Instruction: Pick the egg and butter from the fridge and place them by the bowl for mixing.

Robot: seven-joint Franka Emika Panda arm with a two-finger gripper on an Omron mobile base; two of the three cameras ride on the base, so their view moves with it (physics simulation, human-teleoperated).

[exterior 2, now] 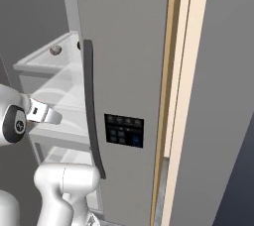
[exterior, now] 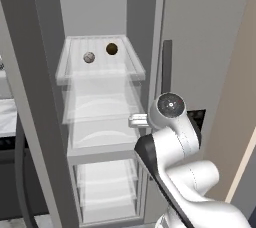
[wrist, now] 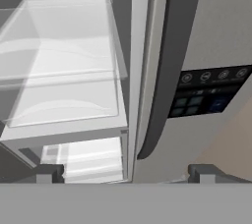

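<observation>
The fridge (exterior: 200, 27) stands with its left door swung open and its right door (exterior 2: 129, 31) shut. The egg (exterior: 89, 57), a small pale ball, lies on the top glass shelf (exterior: 100, 69); in the right base view the egg (exterior 2: 55, 50) sits about midway back on the shelf. My gripper (wrist: 125, 173) is open and holds nothing. It hovers in front of the middle shelves, well below the egg, near the edge of the right door. The butter and the bowl are out of view.
A dark brown ball (exterior: 111, 48) rests to the right of the egg on the same shelf. The right door's long dark handle (wrist: 162, 70) and control panel (wrist: 209, 93) are close on the gripper's right. The open left door (exterior: 27, 97) stands at the left.
</observation>
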